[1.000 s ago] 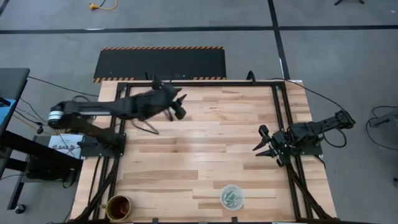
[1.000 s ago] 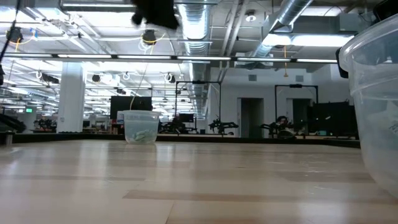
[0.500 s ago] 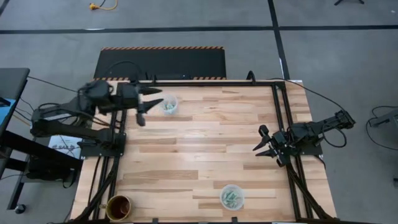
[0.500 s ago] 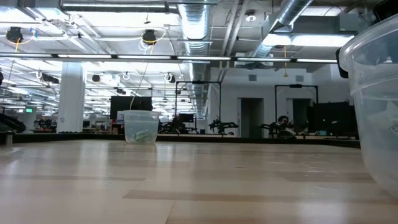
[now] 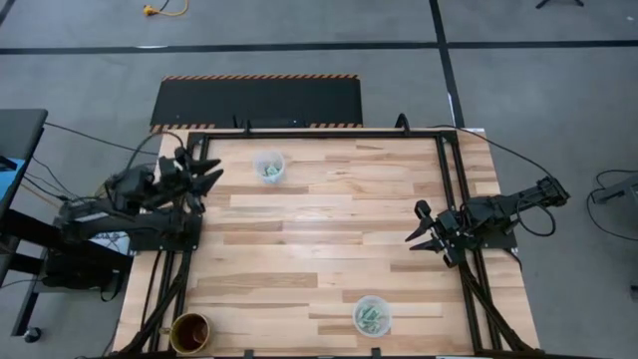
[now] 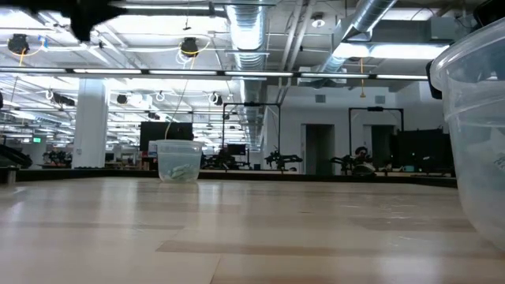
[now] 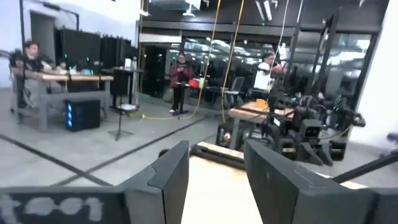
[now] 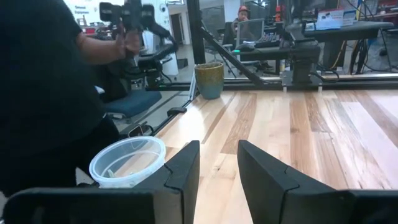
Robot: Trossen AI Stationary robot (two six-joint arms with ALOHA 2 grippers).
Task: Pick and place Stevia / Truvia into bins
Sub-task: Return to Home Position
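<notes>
Left pincer (image 5: pixel 202 176) sits open and empty at the 9 o'clock edge of the bench (image 5: pixel 329 249). Packets (image 5: pixel 269 171) lie inside the cup (image 5: pixel 256 166) at its 3 o'clock, nearer this arm. Right pincer (image 5: pixel 424 231) waits open, opposite.

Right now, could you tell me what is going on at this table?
Neither arm is handling anything. The left hand is open and empty by the left edge of the table, and the right hand waits open at the right edge. The sweetener packets in view all lie inside the two clear cups: the far cup on the left arm's side and the near cup at the front edge. A brown cup stands at the front left corner.
</notes>
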